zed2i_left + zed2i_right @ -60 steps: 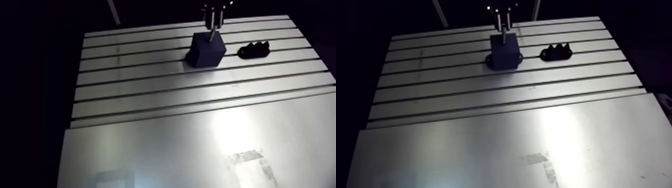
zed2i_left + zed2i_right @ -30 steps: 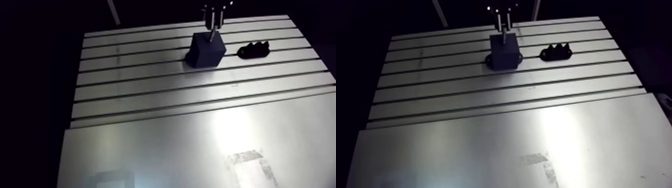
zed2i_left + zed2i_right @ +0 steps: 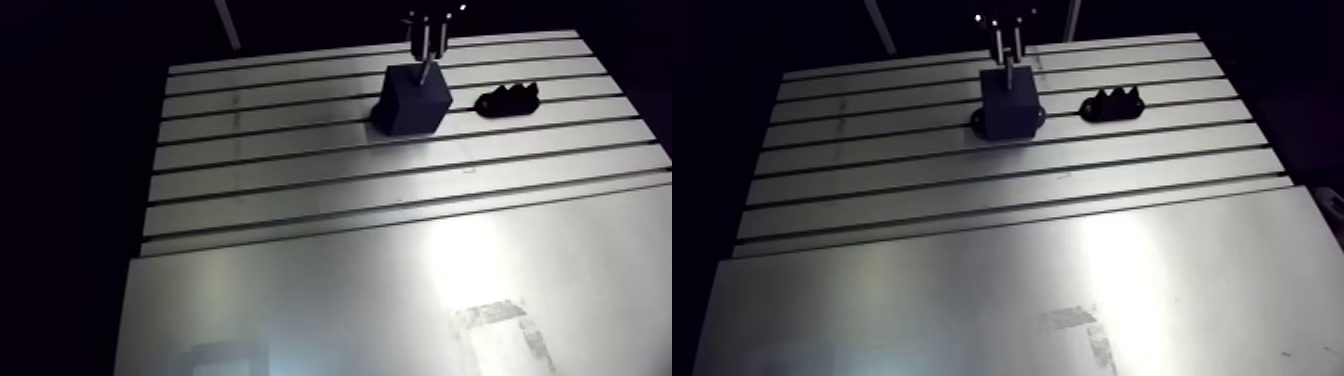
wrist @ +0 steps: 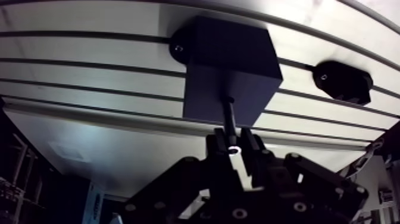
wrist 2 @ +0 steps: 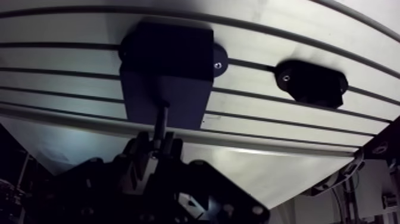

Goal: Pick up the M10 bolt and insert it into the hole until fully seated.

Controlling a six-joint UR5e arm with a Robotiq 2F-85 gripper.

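The gripper (image 4: 233,144) is clamped on the bolt (image 4: 229,119), keeping it upright so its tip meets the hole (hidden beneath it) atop the dark block (image 4: 232,59).

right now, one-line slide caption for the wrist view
The end effector shut on the M10 bolt, tip at the hole in the dark block.

Slotted table (image 3: 300,170), bright glare (image 3: 468,250); surroundings seemingly dark.

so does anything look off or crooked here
Nothing stands out. The bolt is clamped in the jaws with its tip at the hole in the dark block, the block sits flat on the slotted table, and the black holder lies beside it.
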